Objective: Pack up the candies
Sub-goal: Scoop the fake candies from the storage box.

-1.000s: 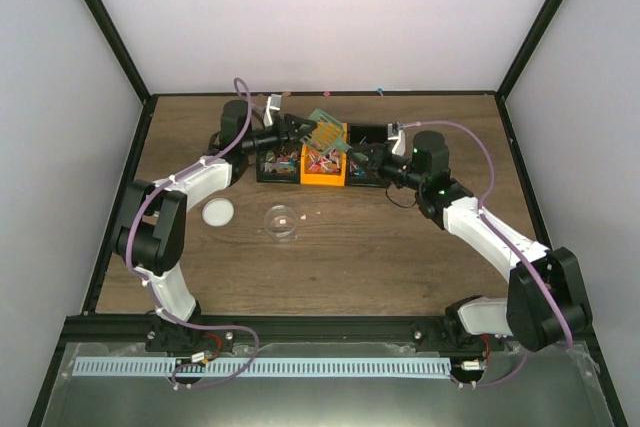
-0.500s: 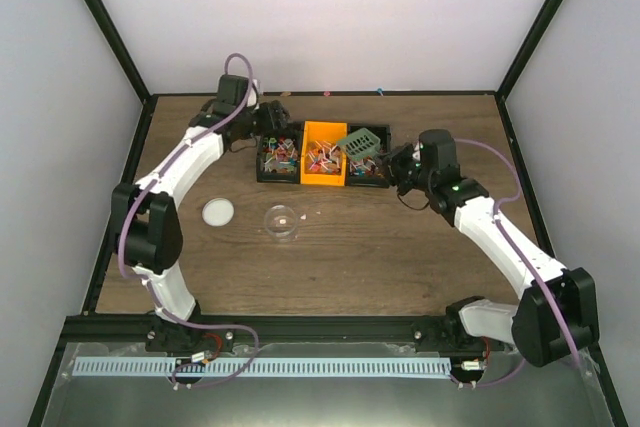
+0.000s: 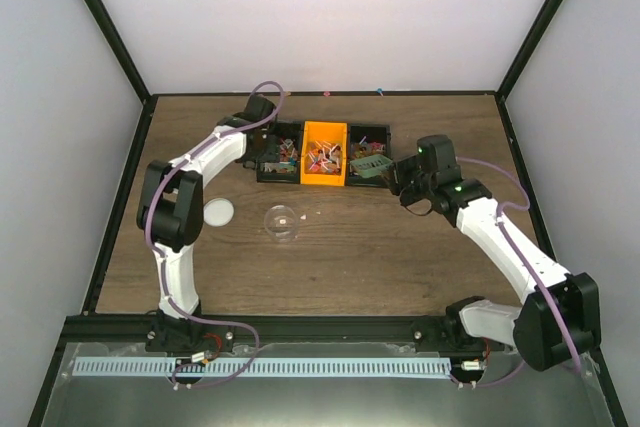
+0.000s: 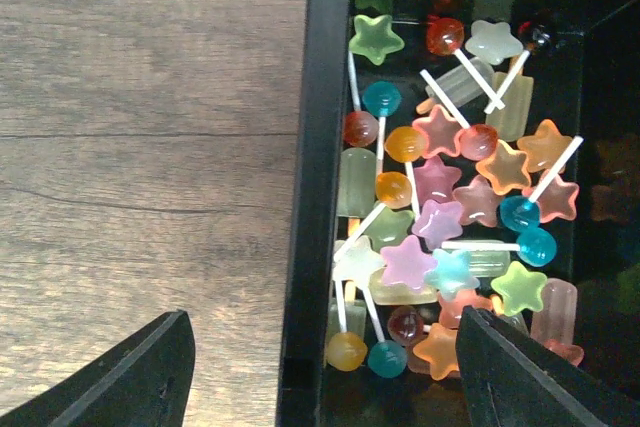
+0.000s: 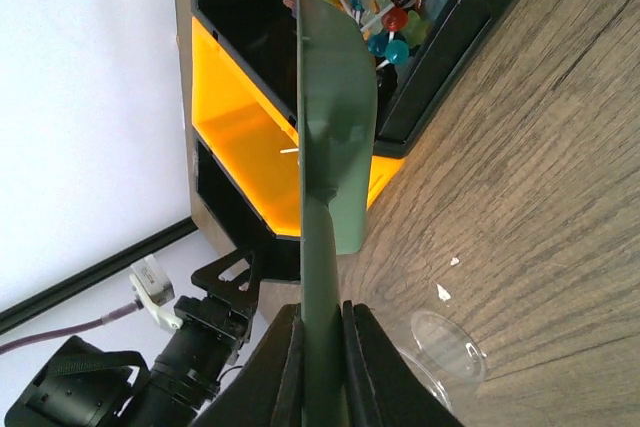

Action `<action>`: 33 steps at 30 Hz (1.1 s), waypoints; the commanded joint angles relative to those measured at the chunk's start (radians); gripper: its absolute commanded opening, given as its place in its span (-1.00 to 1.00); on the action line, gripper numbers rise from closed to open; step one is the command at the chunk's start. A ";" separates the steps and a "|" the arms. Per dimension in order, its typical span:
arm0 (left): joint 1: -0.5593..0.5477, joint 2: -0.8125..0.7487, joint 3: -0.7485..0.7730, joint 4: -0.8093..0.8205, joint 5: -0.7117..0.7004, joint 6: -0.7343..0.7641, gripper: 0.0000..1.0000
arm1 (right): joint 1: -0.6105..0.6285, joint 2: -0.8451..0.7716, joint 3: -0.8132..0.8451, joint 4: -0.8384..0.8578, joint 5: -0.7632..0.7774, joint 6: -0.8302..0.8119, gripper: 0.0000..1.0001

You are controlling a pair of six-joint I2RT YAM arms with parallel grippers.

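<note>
Since the candies (image 4: 440, 217) lie in a jumble, we find no shared heading: lollipop sticks point every way, with stars and lozenges flat among them. We see them heaped in the left black bin (image 4: 305, 147), which touches the left side of the orange bin (image 3: 324, 181). More lie in the orange bin and in the right black bin (image 5: 440, 67) on its other side.

The left arm reaches over from the left of the orange bin. The left gripper (image 4: 325, 372) hangs with its fingers wide apart, astride the left black bin's outer wall, holding nothing.

The right arm stretches low across the counter (image 3: 400, 257). The right gripper (image 5: 322, 357) is clamped on the handle of the green scoop (image 5: 335, 97), whose long axis runs toward the orange bin, bowl over the right black bin.

A clear jar (image 3: 282, 221) stands nearer than the orange bin, with a white lid (image 3: 217, 212) to its left.
</note>
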 commanded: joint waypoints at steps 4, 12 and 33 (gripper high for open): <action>-0.001 0.017 0.012 -0.008 -0.036 0.019 0.22 | -0.007 0.063 0.050 -0.050 0.089 0.031 -0.99; -0.044 0.014 -0.017 0.013 -0.023 -0.021 -0.26 | -0.004 0.157 0.141 -0.112 0.112 0.020 -0.99; -0.127 -0.072 -0.150 -0.045 -0.014 -0.225 -0.76 | -0.004 0.240 0.340 -0.375 0.190 0.049 -0.99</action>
